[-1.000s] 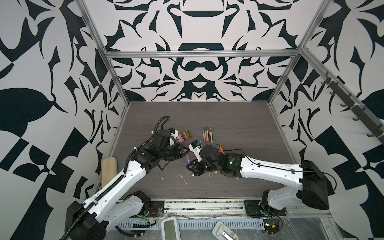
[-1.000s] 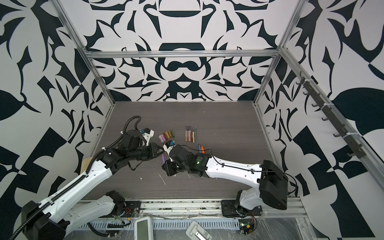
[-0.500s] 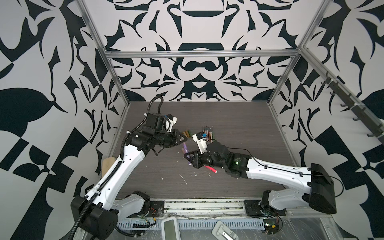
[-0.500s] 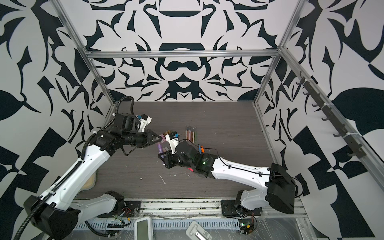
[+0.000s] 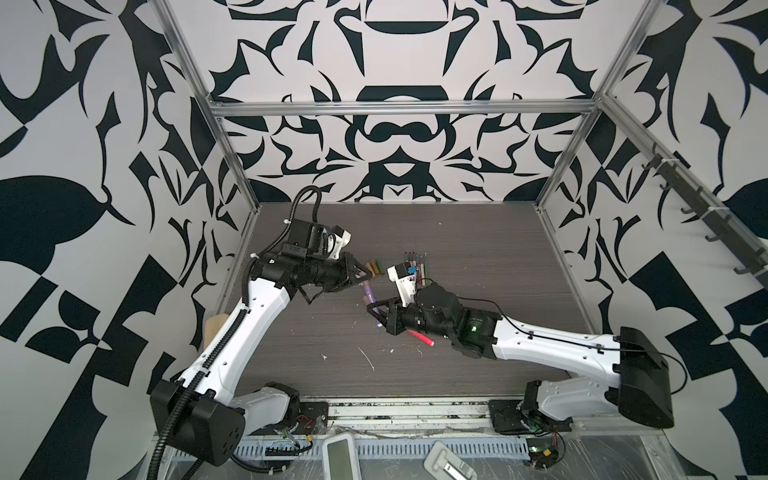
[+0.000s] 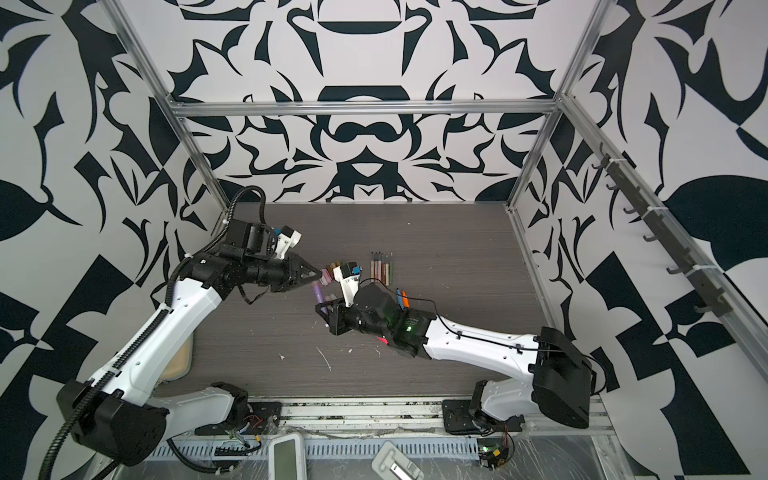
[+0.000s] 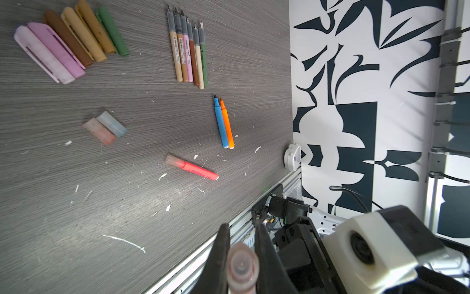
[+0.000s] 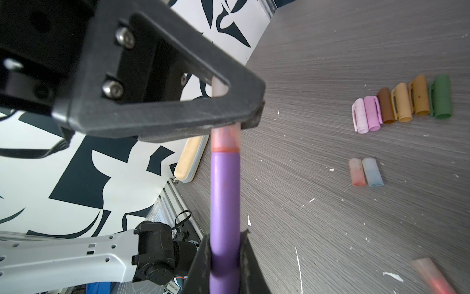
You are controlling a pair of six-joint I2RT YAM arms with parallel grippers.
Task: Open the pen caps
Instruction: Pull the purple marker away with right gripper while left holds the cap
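A purple pen point(image 5: 369, 296) point(image 6: 318, 293) hangs in the air between both grippers. My right gripper point(image 8: 225, 244) point(image 5: 374, 309) is shut on the purple body point(image 8: 225, 198). My left gripper point(image 7: 242, 252) point(image 5: 365, 277) is shut on its translucent pink pen cap point(image 7: 243, 264) point(image 8: 225, 138), which sits on the pen's end. Loose pen caps lie on the table: a pink, brown, gold and green row point(image 7: 71, 38) point(image 8: 401, 104) and two translucent ones point(image 7: 104, 127) point(image 8: 366, 171). A capped red pen point(image 7: 192, 168) point(image 5: 419, 337) lies under the right arm.
Several thin uncapped pens point(image 7: 188, 51) lie in a row, with a blue and an orange pen point(image 7: 223, 124) nearby. A beige pad point(image 5: 214, 332) point(image 8: 190, 157) rests at the table's left edge. Patterned walls and metal rails point(image 5: 232, 158) enclose the table.
Both grippers have risen from the table and moved toward the back with the purple pen between them. The left arm has lifted and straightened. The cap stays on the pen.
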